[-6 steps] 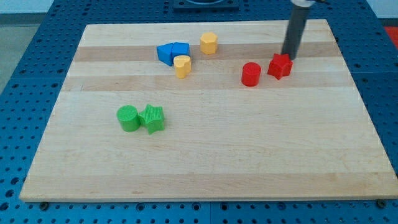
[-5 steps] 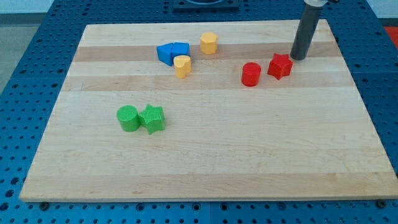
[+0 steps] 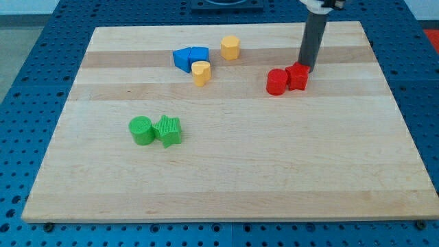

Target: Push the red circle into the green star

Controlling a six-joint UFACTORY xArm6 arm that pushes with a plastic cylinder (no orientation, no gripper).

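The red circle (image 3: 276,81) lies on the wooden board at the upper right. A red star (image 3: 298,75) touches its right side. My tip (image 3: 304,68) rests against the top right of the red star, so the star is between my tip and the red circle. The green star (image 3: 168,131) lies at the lower left of the board, far from the red circle, with a green circle (image 3: 142,130) touching its left side.
Two blue blocks (image 3: 190,57) sit together at the view's top middle. A yellow block (image 3: 201,73) lies just below them and another yellow block (image 3: 230,47) to their right. The board's (image 3: 226,185) top right edge is near the rod.
My tip swung right, then came back left and pushed the red star left until it touches the red circle. The other blocks have not moved.
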